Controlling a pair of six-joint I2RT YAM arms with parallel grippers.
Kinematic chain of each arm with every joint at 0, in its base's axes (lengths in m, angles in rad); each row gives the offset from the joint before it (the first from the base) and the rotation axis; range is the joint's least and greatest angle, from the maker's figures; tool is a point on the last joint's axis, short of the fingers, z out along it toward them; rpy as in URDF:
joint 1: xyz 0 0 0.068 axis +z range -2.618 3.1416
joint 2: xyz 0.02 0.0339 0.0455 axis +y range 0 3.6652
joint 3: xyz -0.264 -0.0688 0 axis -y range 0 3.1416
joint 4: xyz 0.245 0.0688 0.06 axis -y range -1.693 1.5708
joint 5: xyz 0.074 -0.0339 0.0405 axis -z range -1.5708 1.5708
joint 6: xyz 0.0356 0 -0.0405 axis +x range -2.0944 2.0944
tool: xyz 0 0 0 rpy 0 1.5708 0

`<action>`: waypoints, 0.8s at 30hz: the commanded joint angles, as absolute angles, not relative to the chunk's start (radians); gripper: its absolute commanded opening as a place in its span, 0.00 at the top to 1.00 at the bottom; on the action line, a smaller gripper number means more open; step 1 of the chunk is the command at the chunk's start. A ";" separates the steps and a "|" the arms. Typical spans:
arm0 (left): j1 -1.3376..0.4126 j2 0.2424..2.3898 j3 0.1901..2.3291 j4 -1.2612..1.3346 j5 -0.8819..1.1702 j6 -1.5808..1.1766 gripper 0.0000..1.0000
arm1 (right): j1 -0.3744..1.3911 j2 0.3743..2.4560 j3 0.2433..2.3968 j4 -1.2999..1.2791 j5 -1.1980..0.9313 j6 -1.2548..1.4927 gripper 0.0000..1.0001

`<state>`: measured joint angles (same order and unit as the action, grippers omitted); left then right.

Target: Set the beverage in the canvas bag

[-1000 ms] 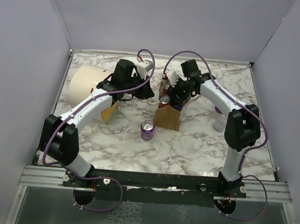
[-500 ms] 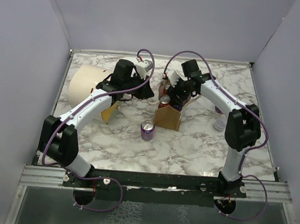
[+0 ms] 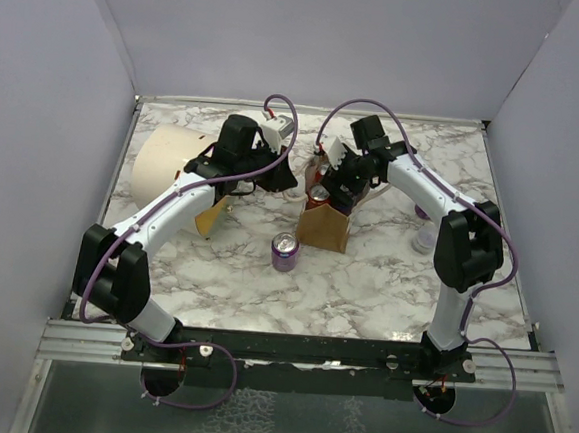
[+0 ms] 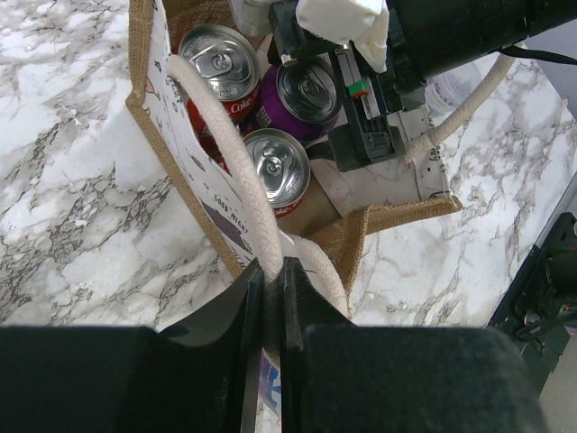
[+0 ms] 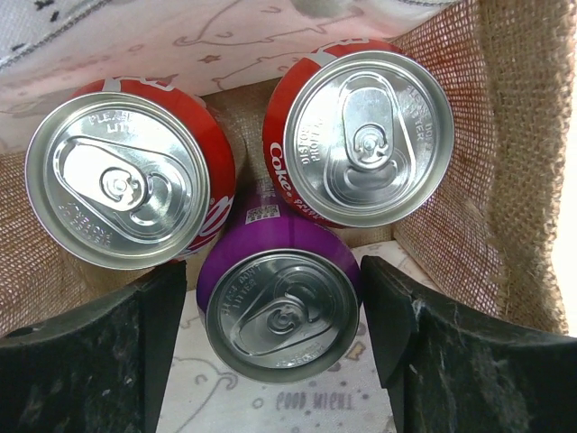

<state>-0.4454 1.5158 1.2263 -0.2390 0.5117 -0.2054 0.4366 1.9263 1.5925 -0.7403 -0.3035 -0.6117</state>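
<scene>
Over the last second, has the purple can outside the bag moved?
No. The purple can stays put beside the canvas bag's near left corner.

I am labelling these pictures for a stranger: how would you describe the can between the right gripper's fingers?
Find the canvas bag in the middle of the marble table; three cans stand upright inside it. The one meant sits between the fingers of the right gripper. It is the purple can, while its two neighbours are red Coke cans.

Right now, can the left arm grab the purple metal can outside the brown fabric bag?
Probably not yet: the left gripper is shut on the cream rope handle of the tan canvas bag. The purple metal can stands in the open.
</scene>
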 commanded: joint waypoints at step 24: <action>-0.450 1.482 1.215 -0.213 0.542 -0.197 1.00 | 0.431 1.791 1.736 -0.786 -0.357 -0.571 0.15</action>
<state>-0.4454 1.5127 1.2259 -0.2371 0.5117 -0.2028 0.4366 1.8721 1.6852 -0.7830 -0.3134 -0.6048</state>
